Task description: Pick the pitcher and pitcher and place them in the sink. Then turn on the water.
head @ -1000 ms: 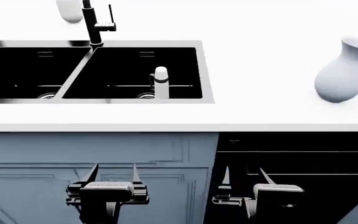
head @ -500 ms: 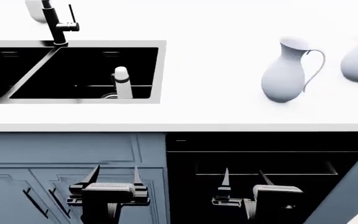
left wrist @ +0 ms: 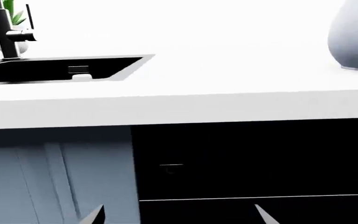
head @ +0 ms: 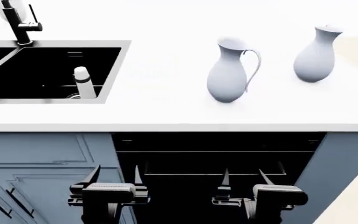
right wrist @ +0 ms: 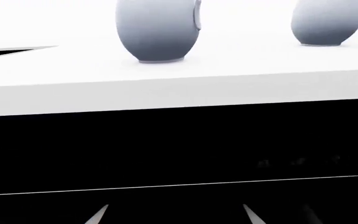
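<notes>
Pale grey-white near pitcher (head: pixel 230 71) upright on white counter (head: pixel 166 112), handle toward far pitcher (head: pixel 316 55); the two near each other, not touching. Both well right of black sink (head: pixel 107 70), none inside it. White bottle (head: pixel 84 82) standing in the sink's right basin, black tap (head: pixel 21 21) behind. Left gripper (head: pixel 112 175) and right gripper (head: pixel 241 176) low before the cabinet fronts, below counter edge, fingers spread and empty (well apart from either jug). Near pitcher roughly above right gripper.
</notes>
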Tool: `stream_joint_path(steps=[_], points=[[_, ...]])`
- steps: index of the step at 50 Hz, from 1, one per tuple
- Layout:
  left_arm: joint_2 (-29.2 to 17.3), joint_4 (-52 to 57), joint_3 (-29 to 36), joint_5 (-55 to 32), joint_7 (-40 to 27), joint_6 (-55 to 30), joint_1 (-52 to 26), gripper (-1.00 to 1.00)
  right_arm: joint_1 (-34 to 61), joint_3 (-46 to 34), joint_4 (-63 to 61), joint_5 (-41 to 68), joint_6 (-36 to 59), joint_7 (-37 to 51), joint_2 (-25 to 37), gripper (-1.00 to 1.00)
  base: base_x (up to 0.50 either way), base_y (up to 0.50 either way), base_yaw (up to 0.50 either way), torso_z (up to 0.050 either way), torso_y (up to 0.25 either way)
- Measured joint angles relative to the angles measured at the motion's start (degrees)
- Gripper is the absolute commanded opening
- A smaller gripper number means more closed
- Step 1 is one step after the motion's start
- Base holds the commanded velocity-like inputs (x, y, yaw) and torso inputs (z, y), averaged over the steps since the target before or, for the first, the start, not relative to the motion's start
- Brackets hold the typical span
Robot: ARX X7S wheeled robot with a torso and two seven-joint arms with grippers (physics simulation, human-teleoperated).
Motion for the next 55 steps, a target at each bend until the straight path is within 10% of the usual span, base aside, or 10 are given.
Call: stream_joint_path(steps=[34,45,55], points=[[-2.57,7.33,0.13,-3.33,-1.94,-5.27,0.76,1.0,-1.18,-0.58,-5.57,1.78,2.44,2.6,2.56,1.0,0.0,-0.45,0.0,0.045,0.024],[-9.63,32.66,-6.12,-15.39,-4.6,-31.58,-2.43,1.0,-0.56,3.05,-29.55,7.65,23.12,6.3,9.28,1.0,0.0,0.0,0.0,0.0,0.0],[-15.15,49.54,-21.59,-43.72,-14.1,-64.39,-19.96,1.0,11.47,11.81,-49.21,29.83,47.43,19.05,19.56,1.0,0.0,0.0,0.0,0.0,0.0]])
